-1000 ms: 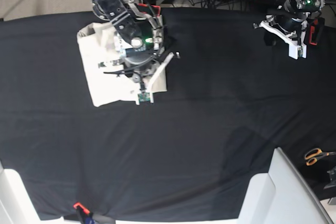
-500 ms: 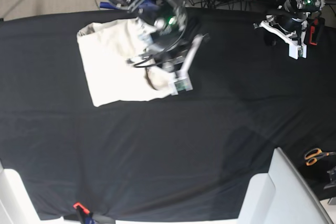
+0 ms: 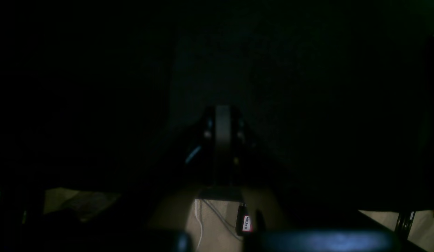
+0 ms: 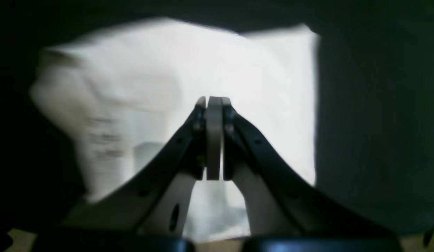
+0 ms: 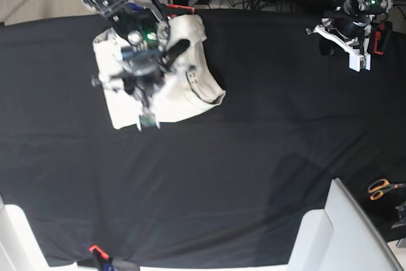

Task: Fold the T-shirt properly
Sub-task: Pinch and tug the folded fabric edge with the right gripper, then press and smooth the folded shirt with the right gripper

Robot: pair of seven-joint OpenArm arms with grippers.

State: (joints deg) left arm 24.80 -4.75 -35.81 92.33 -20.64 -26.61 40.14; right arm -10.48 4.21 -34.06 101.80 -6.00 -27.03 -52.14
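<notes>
Hovering directly over the T-shirt (image 5: 184,74), the right gripper (image 4: 214,101) had its jaws pressed together on nothing. The shirt lay bunched beneath it, long axis parallel to the table's far edge; the left gripper (image 5: 355,55), also closed and empty, sat well apart.

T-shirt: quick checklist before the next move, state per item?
1. Right gripper jaws shut with no cloth between them: ok, the pads meet cleanly in the right wrist view.
2. Left gripper out of the way: ok, parked at the far side of the black tablecloth, jaws shut.
3. T-shirt folded into a tidy block: not ok, the edge nearest the table's middle bulges out in a loose curl with the label showing.
4. T-shirt fully on the tablecloth: ok.
5. Right arm clear of the cloth: ok, it hangs well above the shirt.
6. Scissors away from the work: ok.
</notes>
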